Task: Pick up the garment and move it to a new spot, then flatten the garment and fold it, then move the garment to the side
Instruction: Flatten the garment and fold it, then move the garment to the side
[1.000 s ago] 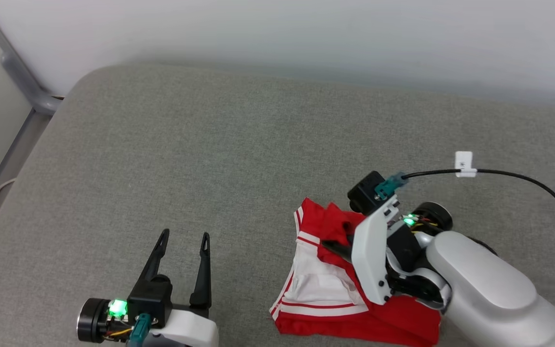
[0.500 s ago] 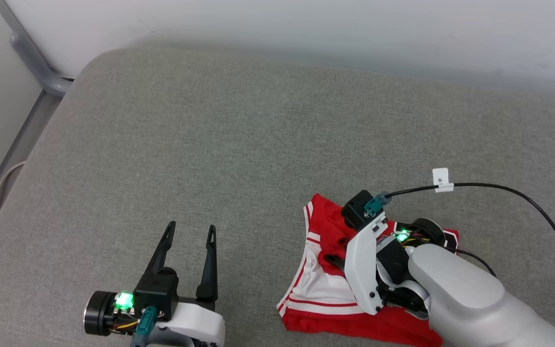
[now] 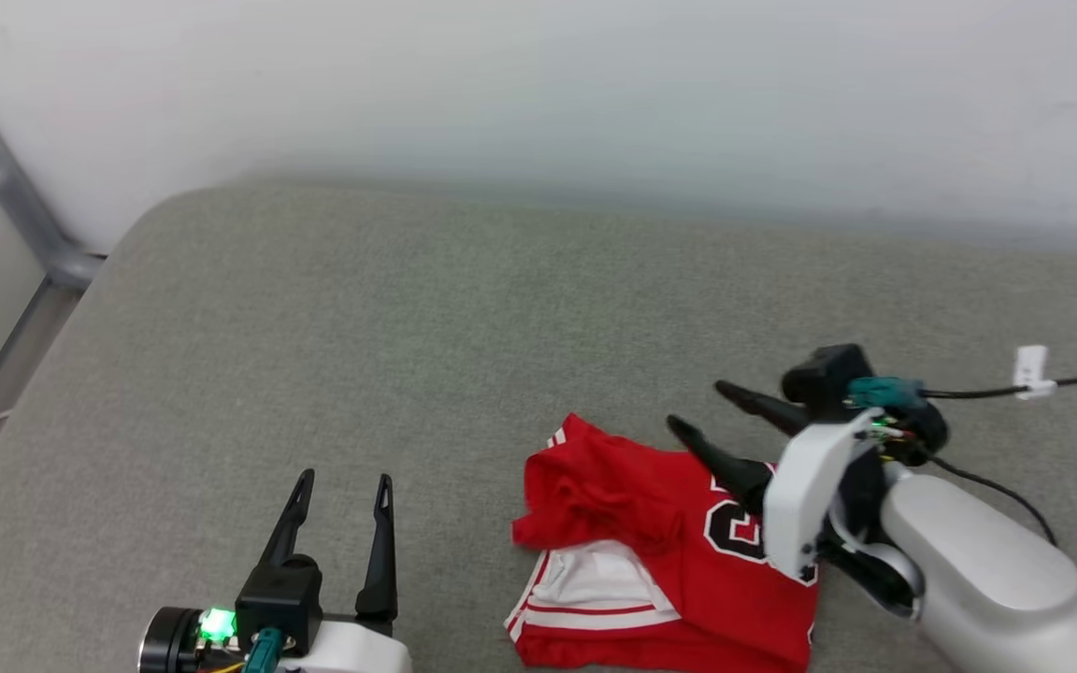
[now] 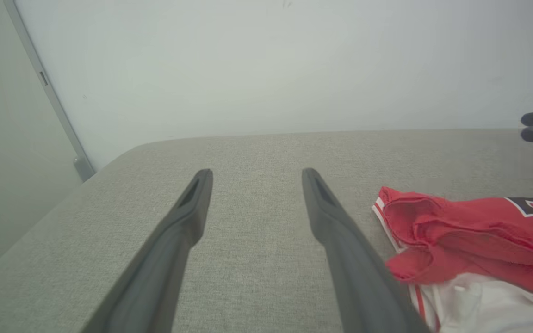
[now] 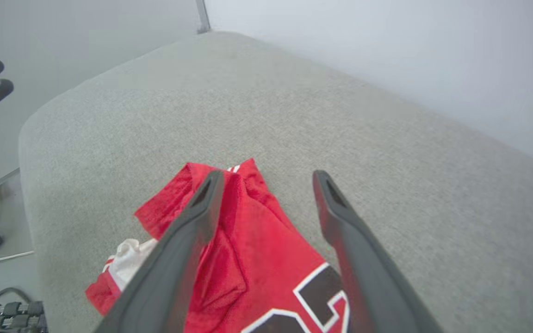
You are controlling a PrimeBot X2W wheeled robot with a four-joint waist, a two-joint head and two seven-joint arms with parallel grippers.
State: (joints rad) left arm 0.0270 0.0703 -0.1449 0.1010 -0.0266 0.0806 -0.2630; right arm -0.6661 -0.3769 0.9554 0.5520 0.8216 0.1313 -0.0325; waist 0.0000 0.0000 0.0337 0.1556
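A loosely folded red sleeveless jersey with white trim lies near the front of a grey fabric cushion (image 3: 408,327). The right end effector (image 3: 697,408), wide open and empty, hovers over its far edge. The left end effector (image 3: 342,479), also open and empty, is well apart to the left.

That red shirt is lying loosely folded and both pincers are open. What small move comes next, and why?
Probably the right pincer should draw back to the right, still open, leaving the folded garment where it lies. The garment lies already loosely folded on the grey cushion. That pincer hovers just above it, and both it and the left pincer stand open and empty.
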